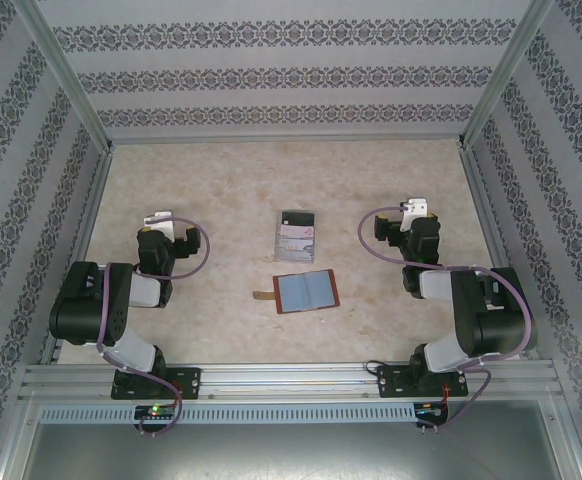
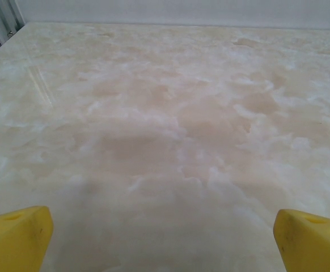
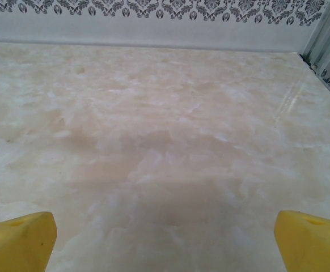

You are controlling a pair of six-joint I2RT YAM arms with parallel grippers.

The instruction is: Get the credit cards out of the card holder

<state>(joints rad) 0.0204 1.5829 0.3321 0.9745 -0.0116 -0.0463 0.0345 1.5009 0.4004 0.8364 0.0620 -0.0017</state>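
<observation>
Both claws spread wide, empty: left claw (image 2: 162, 249), right claw (image 3: 165, 246). Open card holder (image 1: 307, 292) lies between them; credit cards (image 1: 297, 236) stacked just beyond, possibly all out. Risk: unpinned holder slides when one claw tugs it.

Near the middle of the counter (image 1: 221, 200) you have the small reddish-brown leather card holder (image 1: 306, 291) lying open and flat, its bluish-grey sleeves facing up and its little tan tab strap (image 1: 262, 294) sticking out to the left. Just beyond it, not touching, you can see the thin rectangular plastic credit cards (image 1: 297, 238) in a small overlapping pile, a dark one at the far end and pale printed ones nearer.
</observation>
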